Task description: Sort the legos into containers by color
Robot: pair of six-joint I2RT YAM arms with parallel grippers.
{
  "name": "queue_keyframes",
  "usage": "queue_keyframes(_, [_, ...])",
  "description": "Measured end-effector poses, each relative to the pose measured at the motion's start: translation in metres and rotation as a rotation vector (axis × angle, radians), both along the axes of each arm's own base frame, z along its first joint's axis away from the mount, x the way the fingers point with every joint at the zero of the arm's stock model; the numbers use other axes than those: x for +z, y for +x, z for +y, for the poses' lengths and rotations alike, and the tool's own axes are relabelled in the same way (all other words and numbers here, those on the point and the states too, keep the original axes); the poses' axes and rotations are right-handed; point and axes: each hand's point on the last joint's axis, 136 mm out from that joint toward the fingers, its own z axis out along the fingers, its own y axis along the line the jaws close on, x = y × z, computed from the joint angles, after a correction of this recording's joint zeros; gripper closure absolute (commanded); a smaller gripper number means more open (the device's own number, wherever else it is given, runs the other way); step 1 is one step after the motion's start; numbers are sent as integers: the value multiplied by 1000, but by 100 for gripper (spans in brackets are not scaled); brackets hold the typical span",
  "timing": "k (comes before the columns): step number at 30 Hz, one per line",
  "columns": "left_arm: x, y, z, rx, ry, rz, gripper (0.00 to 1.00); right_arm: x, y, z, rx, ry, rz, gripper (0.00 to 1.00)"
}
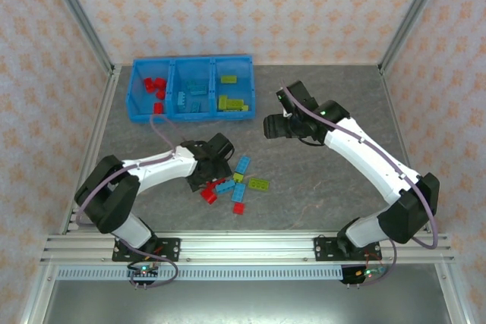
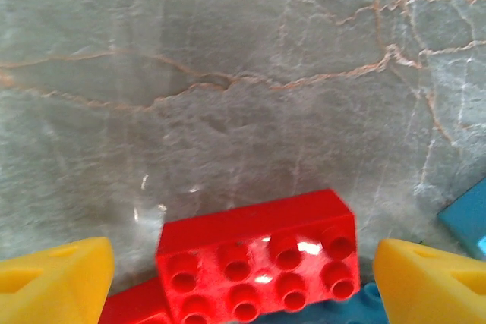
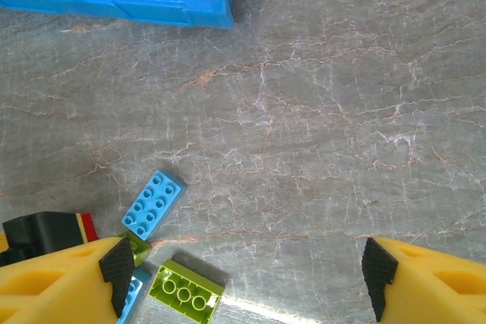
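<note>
- Nearest the arm bases, the loose legos lie in a small heap on the table, with red, light blue and lime green bricks touching or just beside one another.
- The left gripper is low over the heap's left side with its jaws apart. In its wrist view a red brick lies between the yellow fingertips, and neither touches it.
- The step looks like picking up that red brick. It lies slightly askew, so the gripper should square up, close low on its end walls, and lift straight so the neighbouring bricks are not dragged.
- Farther out, the right gripper hovers over bare table with its jaws apart and nothing between them. It had best keep clear of the left arm's path.
- Farthest is the blue tray, which holds red bricks in its left compartment, light blue in the middle and lime on the right. The red brick belongs in the left one.
</note>
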Motion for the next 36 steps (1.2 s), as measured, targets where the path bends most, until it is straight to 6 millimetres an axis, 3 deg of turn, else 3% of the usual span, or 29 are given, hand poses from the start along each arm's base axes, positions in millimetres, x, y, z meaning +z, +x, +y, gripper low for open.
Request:
queue_keyframes(5, [-15, 4, -8, 9, -6, 32, 31, 2, -1, -2, 9, -16, -2, 18])
queue_keyframes(11, [-11, 5, -9, 17, -4, 38, 51, 5, -4, -2, 27, -22, 7, 19])
queue_keyframes(14, [-10, 6, -7, 21, -4, 36, 56, 4, -11, 7, 73, 19, 37, 19])
queue_keyframes(18, [-1, 19, -1, 44, -24, 7, 57, 1, -37, 30, 209, 147, 115, 19])
queue_keyframes(20, [17, 36, 5, 67, -48, -36, 57, 1, -48, 40, 268, 201, 148, 19])
queue_keyframes(24, [83, 87, 30, 134, -109, -200, 57, 3, -56, 52, 326, 264, 169, 19])
queue_keyframes(27, [135, 124, 64, 198, -121, -336, 56, 7, -54, 57, 340, 287, 158, 19])
queue_keyframes(30, [173, 152, 104, 252, -92, -415, 56, 6, -52, 58, 338, 290, 157, 19])
queue_keyframes(33, [199, 187, 145, 299, -48, -460, 56, 3, -51, 58, 331, 281, 161, 19])
queue_keyframes(36, [203, 222, 178, 332, -7, -468, 56, 2, -48, 56, 321, 267, 155, 19])
